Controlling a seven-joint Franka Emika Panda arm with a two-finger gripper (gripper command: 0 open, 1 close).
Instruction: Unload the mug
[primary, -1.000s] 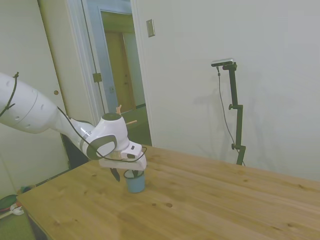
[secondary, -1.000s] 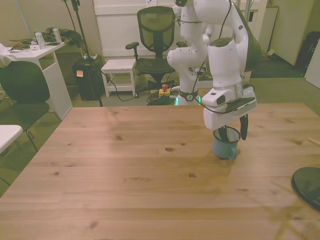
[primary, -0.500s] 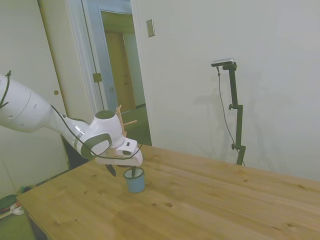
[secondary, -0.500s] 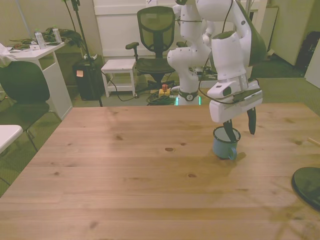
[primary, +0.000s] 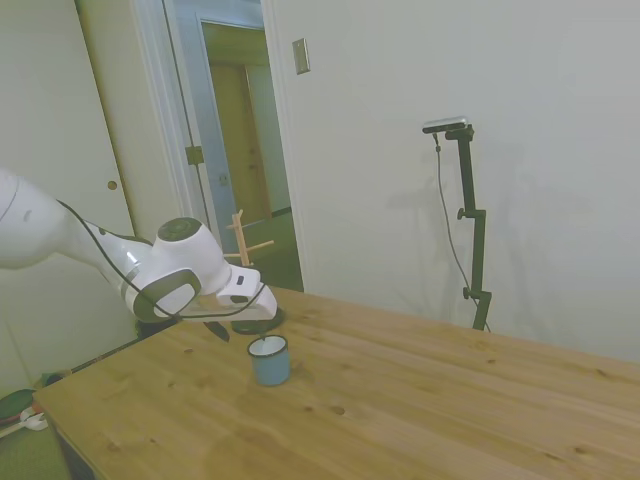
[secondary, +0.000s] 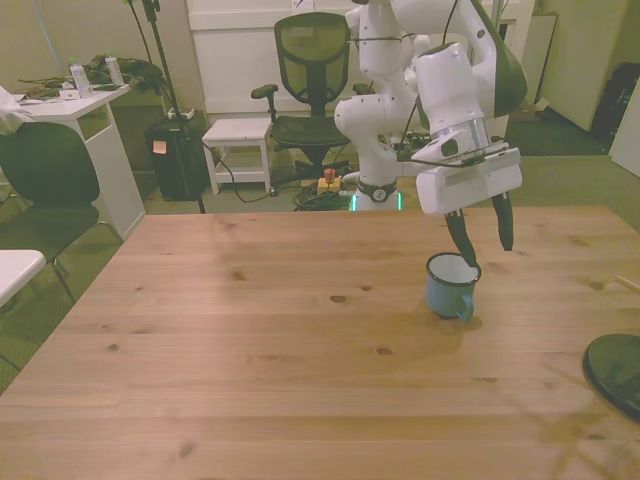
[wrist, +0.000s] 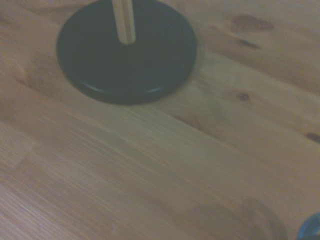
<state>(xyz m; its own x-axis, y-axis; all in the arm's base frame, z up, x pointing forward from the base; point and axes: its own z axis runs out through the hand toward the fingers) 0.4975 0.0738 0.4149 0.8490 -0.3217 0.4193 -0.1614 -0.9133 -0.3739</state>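
The light blue mug (secondary: 450, 287) stands upright on the wooden table (secondary: 250, 340), with its handle toward the front view's right. My gripper (secondary: 487, 254) hangs open just above it and a little toward the front view's right. One dark finger (secondary: 462, 243) points down over the mug's rim without holding it. In the side view the mug (primary: 269, 361) sits free on the table, and the gripper (primary: 240, 335) is up and to its left. Only a sliver of the mug (wrist: 312, 231) shows in the wrist view.
A wooden peg stand (primary: 245, 236) on a dark round base (wrist: 127, 50) stands on the table behind the gripper in the side view. Its base (secondary: 615, 370) reaches the front view's right edge. An office chair (secondary: 315, 70) and a desk stand beyond the table.
The gripper has lifted up and away from the mug, and its finger has come out of the cup. The mug stays in place on the table.
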